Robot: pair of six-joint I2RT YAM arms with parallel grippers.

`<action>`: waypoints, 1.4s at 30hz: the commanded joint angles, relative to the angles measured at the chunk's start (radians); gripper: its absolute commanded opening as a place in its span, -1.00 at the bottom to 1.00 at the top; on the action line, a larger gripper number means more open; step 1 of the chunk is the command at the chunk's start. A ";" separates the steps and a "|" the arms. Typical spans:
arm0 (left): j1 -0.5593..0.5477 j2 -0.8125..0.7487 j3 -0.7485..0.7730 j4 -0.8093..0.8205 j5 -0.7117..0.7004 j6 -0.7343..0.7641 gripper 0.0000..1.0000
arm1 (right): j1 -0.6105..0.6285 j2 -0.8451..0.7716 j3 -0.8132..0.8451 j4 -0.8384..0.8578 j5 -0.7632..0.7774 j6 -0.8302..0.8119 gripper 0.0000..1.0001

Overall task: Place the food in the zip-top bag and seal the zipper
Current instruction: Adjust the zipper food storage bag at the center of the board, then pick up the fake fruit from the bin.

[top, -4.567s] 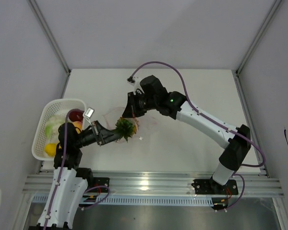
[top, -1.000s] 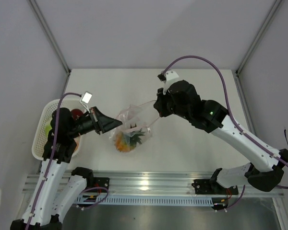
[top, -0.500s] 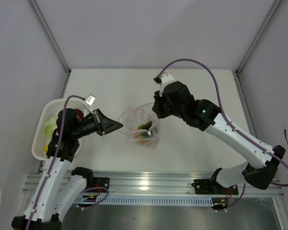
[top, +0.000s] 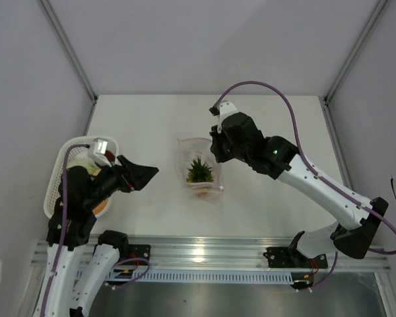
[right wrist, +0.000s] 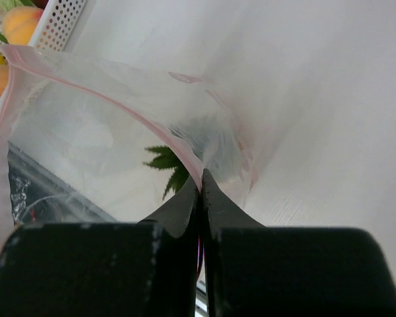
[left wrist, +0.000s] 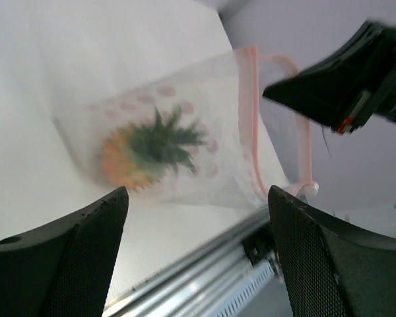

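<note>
The clear zip-top bag (top: 199,162) stands mouth-up at the table's middle, with a toy pineapple (top: 198,172) of the food inside it. My right gripper (top: 215,150) is shut on the pink zipper (right wrist: 185,148) at the bag's mouth, fingers pressed together (right wrist: 201,177). My left gripper (top: 150,176) is open and empty, a hand's width left of the bag. In the left wrist view the bag (left wrist: 185,125) and pineapple (left wrist: 148,148) lie beyond my open left gripper (left wrist: 198,257). More food (top: 99,205) sits in the basket.
The white lattice basket (top: 55,181) sits at the left table edge under my left arm, and its corner shows in the right wrist view (right wrist: 59,20). The metal rail (top: 204,254) runs along the near edge. Grey walls enclose three sides.
My left gripper let go of the bag's mouth, opened, and drew back left toward the basket. The bag now hangs from my right gripper alone and stands more upright.
</note>
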 commanded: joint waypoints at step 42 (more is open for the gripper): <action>0.457 0.899 0.167 0.136 -0.782 -0.081 0.84 | -0.005 0.019 0.009 0.070 -0.077 -0.065 -1.00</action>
